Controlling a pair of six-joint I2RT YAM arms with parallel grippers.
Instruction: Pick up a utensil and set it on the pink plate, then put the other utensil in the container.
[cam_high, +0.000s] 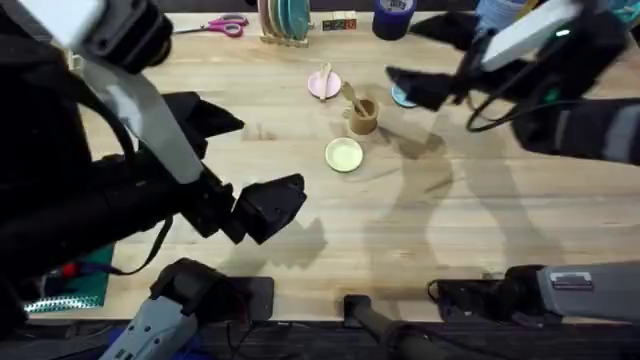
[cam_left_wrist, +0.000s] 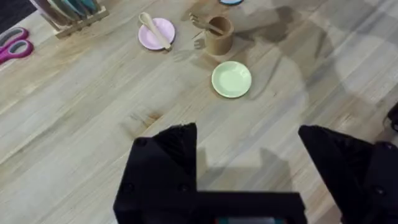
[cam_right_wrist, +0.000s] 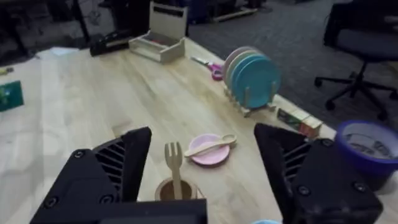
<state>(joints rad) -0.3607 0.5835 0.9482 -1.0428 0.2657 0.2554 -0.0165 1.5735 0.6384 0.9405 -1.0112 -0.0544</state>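
Right gripper (cam_right_wrist: 202, 180) fingers spread wide, empty, above the container (cam_right_wrist: 176, 189) with the fork (cam_right_wrist: 173, 163) standing in it, prongs up; left gripper (cam_left_wrist: 249, 180) fingers likewise apart, empty, over bare tabletop (cam_high: 450, 240). Spoon (cam_high: 325, 78) lies across the pink plate (cam_high: 322, 86), just beside the container, yellow-green plate (cam_high: 344, 154) nearby. Tabletop is pale wood plank; plate rack (cam_right_wrist: 250, 76), scissors (cam_high: 222, 26) and blue tape roll (cam_right_wrist: 367, 142) line the far edge, office chair (cam_right_wrist: 364, 43) on dark floor beyond.
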